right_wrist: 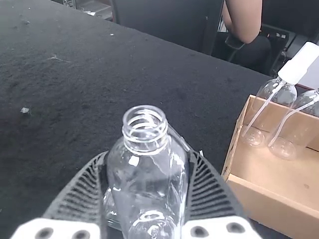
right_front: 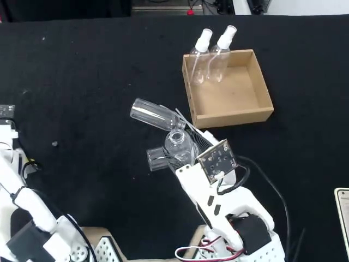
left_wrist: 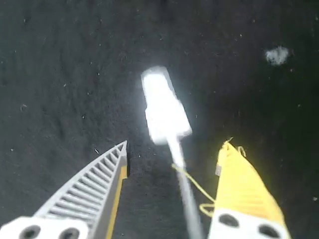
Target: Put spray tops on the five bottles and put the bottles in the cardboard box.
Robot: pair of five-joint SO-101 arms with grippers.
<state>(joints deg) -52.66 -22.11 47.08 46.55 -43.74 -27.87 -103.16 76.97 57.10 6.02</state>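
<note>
bottle [right_wrist: 144,174] base cut off within right end effector [right_wrist: 147,155].

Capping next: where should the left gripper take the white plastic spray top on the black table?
Clamp the white plastic spray top across its head, left gripper descending from above; it lies flat, and its thin dip tube would likely flex.

bottles [right_front: 219,61]: five in all
capped bottles [right_front: 197,68]: two
upright open bottle [right_front: 177,143]: one
lying open bottles [right_front: 155,114]: two, at 11 o'clock and 8 o'clock of the upright one
tops [right_front: 203,38]: at least four, two fitted on bottles and at least two loose tops [left_wrist: 162,107]
box [right_front: 232,117]: one
arms [right_front: 218,202]: two
tools: two, left tool [left_wrist: 175,145] and right tool [right_wrist: 149,158]
tabletop [right_front: 82,82]: one
</note>
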